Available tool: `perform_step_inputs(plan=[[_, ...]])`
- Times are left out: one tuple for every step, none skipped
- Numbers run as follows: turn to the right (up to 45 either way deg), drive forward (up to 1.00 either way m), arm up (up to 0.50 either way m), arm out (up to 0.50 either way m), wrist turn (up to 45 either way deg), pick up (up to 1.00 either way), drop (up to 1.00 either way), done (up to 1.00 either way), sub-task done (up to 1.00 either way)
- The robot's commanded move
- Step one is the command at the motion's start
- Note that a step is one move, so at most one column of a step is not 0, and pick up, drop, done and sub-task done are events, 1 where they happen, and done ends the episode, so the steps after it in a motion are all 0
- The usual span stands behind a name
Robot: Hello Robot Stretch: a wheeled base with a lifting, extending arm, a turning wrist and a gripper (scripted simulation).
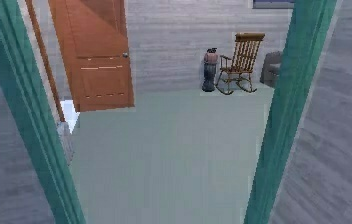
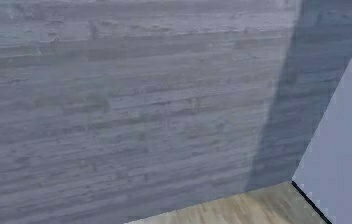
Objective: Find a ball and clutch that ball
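Doorway and room beyond, forward view.

1. Teal door frame: left post (image 1: 29,120) and right post (image 1: 296,110), both close to the camera, with grey plank wall outside each.
2. Pale green floor (image 1: 164,150), running from the frame to the far wall.
3. Far wall (image 1: 174,45) of grey horizontal planks.
4. Orange-brown panelled door (image 1: 92,55), at the view's upper left, its foot on the green floor.
5. Small white object (image 1: 70,115), low beside the left post, below the door; kind not clear.
6. Wooden rocking chair (image 1: 241,65), against the far wall, right of middle.
7. Dark upright object (image 1: 210,70), just beside the chair on its left — too small to name.
8. Grey object (image 1: 272,68), right of the chair, partly hidden by the right post.

Arm side view.

9. Grey plank wall (image 2: 124,100), close by.
10. Paler flat panel (image 2: 346,120) at the right edge.
11. Strip of light wood floor (image 2: 224,212) along the bottom.

Gripper — state cannot be told. Ball: place cannot be told.
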Motion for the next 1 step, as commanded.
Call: perform_step_inputs(plan=[[0.0,0.55,0.0,0.0,0.0,0.0,0.0,0.0,0.0]])
